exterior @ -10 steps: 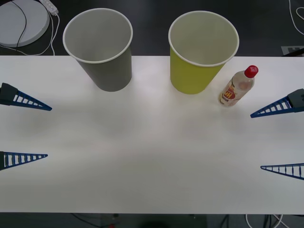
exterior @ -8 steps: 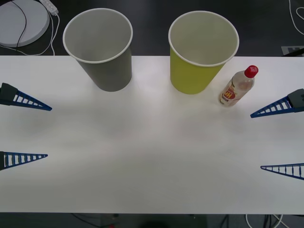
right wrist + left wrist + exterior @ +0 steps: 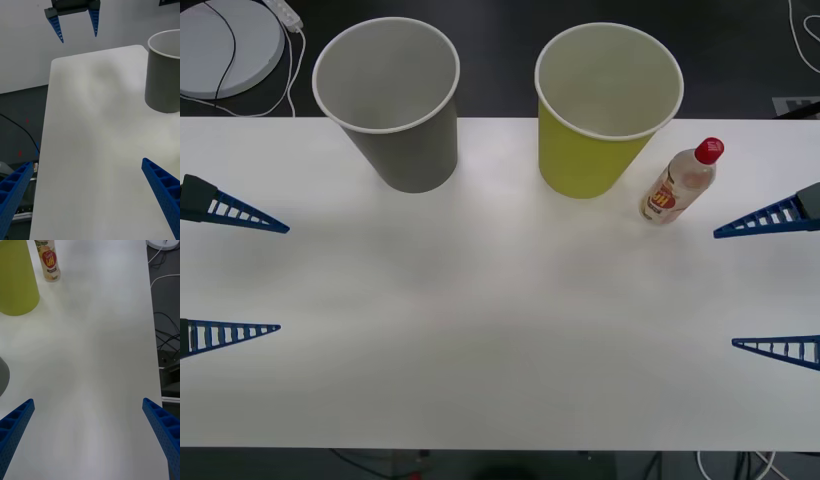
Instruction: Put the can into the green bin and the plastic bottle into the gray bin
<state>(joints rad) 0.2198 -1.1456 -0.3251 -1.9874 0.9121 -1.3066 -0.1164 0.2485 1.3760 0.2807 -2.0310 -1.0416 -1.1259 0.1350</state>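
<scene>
White, smooth worktop (image 3: 500, 330) carries two tapered paper-cup-shaped bins at its far edge: the gray bin (image 3: 395, 110) and the green bin (image 3: 595, 120). The clear plastic bottle (image 3: 680, 180) with red cap is placed just beside the green bin, near the right gripper (image 3: 770, 285), whose fingers are spread apart. The left gripper (image 3: 235, 275), also spread, is held well apart from it.

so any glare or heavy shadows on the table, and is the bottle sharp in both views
Front view: even light, the white table carries only faint soft shadows beside the gray bin and green bin; the plastic bottle is sharp. Left wrist view: mottled soft shading on the table, no hard glare; the bottle's top is cut off.
</scene>
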